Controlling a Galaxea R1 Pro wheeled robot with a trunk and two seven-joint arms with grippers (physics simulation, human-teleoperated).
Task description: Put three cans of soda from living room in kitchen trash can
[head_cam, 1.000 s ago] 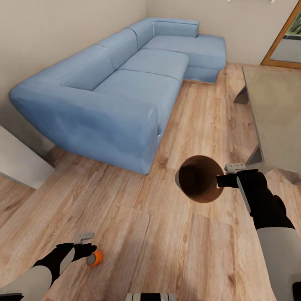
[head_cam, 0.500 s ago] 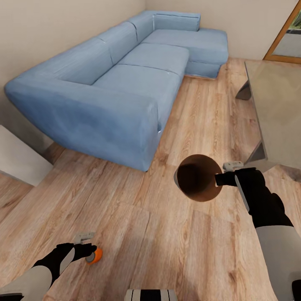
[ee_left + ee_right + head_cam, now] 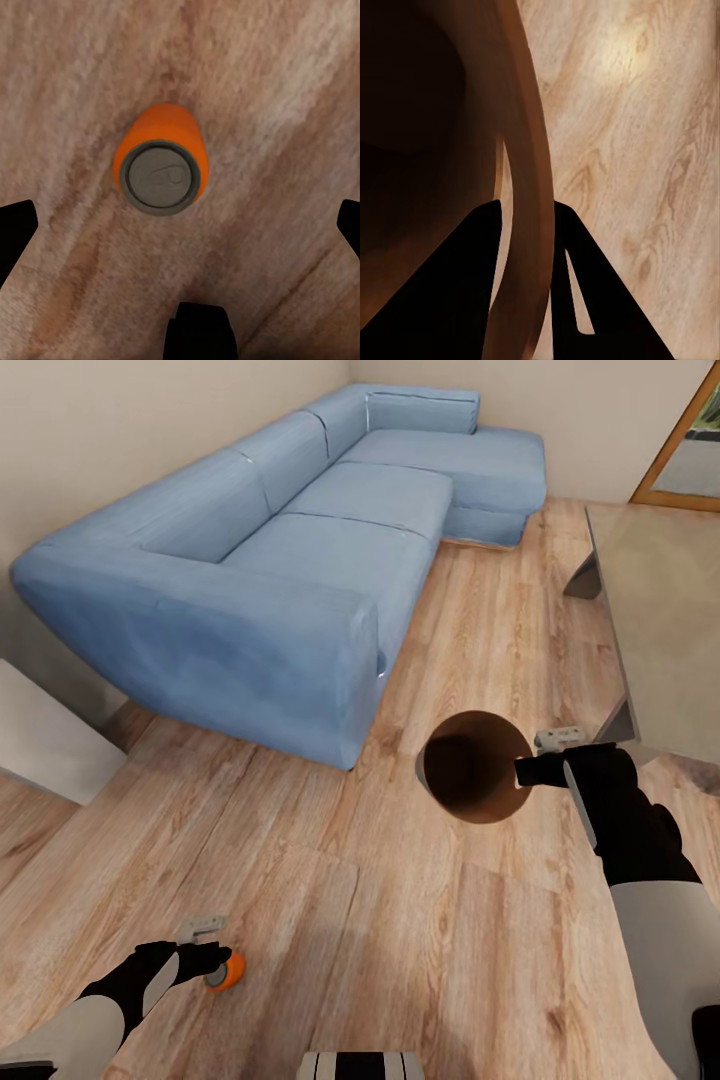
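Observation:
An orange can of soda stands on the wood-plank floor at the lower left. My left gripper hovers just beside and above it. In the left wrist view the can's grey top sits between the widely spread fingers, untouched, so that gripper is open. My right gripper is shut on the rim of the tash can, held above the floor with its coppery brown inside facing the camera. In the right wrist view the fingers pinch the rim from both sides.
A blue corner sofa fills the left and back. A glass-topped table stands at the right, close to my right arm. A white block juts in at the left edge. Open plank floor lies between the arms.
The camera shifted slightly early on. Since half a second ago my right arm has carried the tash can a little farther from me. The left gripper and orange can stay put.

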